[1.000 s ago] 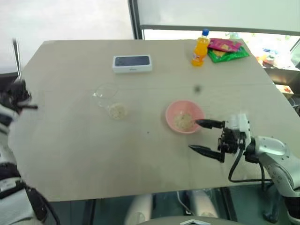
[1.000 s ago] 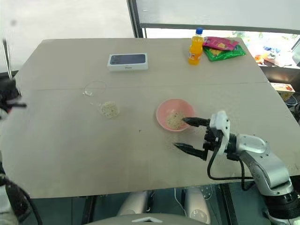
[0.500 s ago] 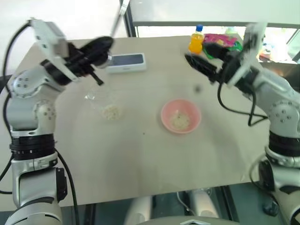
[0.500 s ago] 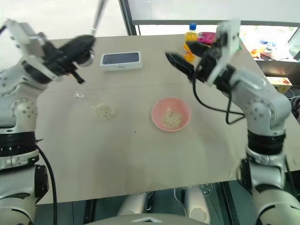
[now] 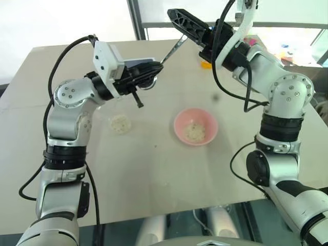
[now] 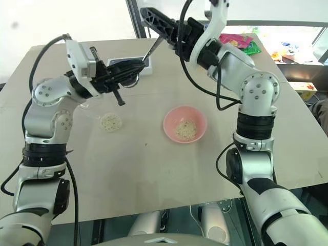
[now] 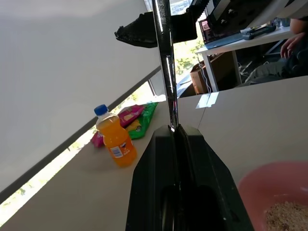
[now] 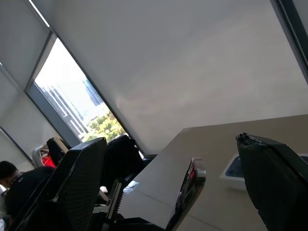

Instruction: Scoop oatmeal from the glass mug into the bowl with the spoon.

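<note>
My left gripper (image 5: 154,70) is raised over the table and shut on the silver spoon (image 7: 166,62). The spoon's long handle slants up to my right gripper (image 8: 171,139). That gripper is open, and the handle's end lies between its two black fingers (image 5: 187,23) without being clamped. The pink bowl (image 5: 196,127) sits on the table below with oatmeal (image 5: 195,132) in it. The glass mug (image 6: 105,119) stands under my left arm, partly hidden, with some oat flakes at its bottom.
A white box with a dark top (image 6: 146,63) lies behind my left gripper. An orange drink bottle (image 7: 115,142) and bright snack packets (image 7: 139,118) stand at the far right of the beige table (image 5: 154,179). People sit in the background (image 8: 9,178).
Both arms have swung up from the table's sides. The left one carried the spoon toward the middle. The right gripper rose from beside the bowl to the handle's end.
</note>
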`<state>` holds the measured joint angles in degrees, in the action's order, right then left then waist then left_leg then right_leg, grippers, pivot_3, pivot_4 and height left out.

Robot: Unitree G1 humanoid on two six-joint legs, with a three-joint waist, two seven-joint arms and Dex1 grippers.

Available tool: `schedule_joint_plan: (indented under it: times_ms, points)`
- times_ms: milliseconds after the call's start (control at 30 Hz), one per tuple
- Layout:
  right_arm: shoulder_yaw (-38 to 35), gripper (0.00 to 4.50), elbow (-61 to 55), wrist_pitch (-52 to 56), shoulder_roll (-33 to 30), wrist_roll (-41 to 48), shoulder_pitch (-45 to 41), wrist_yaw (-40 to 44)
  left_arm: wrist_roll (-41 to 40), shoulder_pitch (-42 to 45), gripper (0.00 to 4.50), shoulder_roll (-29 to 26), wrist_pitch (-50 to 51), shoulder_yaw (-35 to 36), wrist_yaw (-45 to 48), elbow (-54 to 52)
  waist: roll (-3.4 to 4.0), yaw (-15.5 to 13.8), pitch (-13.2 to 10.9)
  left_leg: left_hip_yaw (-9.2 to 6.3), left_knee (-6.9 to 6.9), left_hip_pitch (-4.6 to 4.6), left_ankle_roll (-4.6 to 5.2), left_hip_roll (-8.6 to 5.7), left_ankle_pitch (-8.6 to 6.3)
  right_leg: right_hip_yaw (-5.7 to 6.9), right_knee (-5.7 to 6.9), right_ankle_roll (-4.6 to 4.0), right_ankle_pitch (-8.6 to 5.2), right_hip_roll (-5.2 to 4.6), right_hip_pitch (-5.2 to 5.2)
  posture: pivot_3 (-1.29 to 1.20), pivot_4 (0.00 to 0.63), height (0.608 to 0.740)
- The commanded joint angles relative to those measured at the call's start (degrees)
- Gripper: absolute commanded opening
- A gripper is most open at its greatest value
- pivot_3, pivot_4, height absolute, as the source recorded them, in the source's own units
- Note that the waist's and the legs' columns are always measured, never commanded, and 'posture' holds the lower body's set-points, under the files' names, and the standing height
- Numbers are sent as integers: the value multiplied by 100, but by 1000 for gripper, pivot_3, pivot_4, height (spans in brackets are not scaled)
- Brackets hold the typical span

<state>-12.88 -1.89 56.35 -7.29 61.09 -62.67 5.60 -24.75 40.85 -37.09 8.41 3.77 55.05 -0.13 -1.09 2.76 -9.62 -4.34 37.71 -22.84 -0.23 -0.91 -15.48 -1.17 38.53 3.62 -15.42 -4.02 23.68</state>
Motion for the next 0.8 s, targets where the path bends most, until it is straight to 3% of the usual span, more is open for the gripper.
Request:
schedule_joint_plan:
  times_ms: [33,100,333,367,633,767,800]
  points:
    - [-82,4254,-306,84,41,287,-11,-101,121,180,4,19,-122,70,-84,11,0,-3,0,-1,7,0,0,0,0,0,1,0,0,0,0,0,150,740]
    - [-100,3678,-342,104,38,346,10,-147,154,204,0,42,-112,71,-86,35,4,2,-3,-1,18,0,0,0,0,0,12,0,0,1,0,0,150,740]
    - [-68,250,-329,36,7,286,69,-300,148,250,0,191,8,-24,7,-44,6,-6,-4,-1,55,0,3,-2,-2,-5,42,0,0,3,-2,0,150,740]
    - [-68,26,-329,27,16,282,71,-316,144,253,0,207,15,-38,21,-62,6,-9,-4,-1,56,0,3,-1,-1,-5,42,1,0,3,-2,0,150,740]
    - [-33,26,-429,49,-8,266,183,-343,-81,276,0,316,448,69,-61,-204,10,-2,-6,0,55,-3,3,-1,-1,-7,38,0,0,3,-1,0,150,740]
    - [-116,0,-395,43,-17,300,229,-435,-16,313,1333,392,286,214,-314,-151,10,-7,-6,-1,55,-3,3,-1,-1,-6,39,0,0,3,0,0,150,740]
    - [-162,0,-327,21,-19,296,251,-467,-72,324,1468,439,318,301,-445,-160,10,-8,-6,-1,56,-3,2,-1,-1,-6,39,0,0,3,-1,0,150,740]
